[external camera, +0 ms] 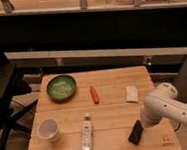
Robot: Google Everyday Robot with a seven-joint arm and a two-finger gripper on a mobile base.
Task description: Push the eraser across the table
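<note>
The eraser [136, 132] is a flat black block lying on the light wooden table [111, 117] near its front right corner. My gripper [143, 123] is at the end of the white arm [161, 106], which reaches in from the right. It is low over the table, right at the eraser's far right end. The arm's white casing hides the fingers. I cannot tell whether the gripper touches the eraser.
A green bowl [61, 87] sits at the back left, with a small orange-red item [94, 94] mid-table. A small white block [132, 93] lies behind the eraser. A white cup [48, 130] and a lying white bottle [86, 135] are front left. A dark chair [4, 99] stands left of the table.
</note>
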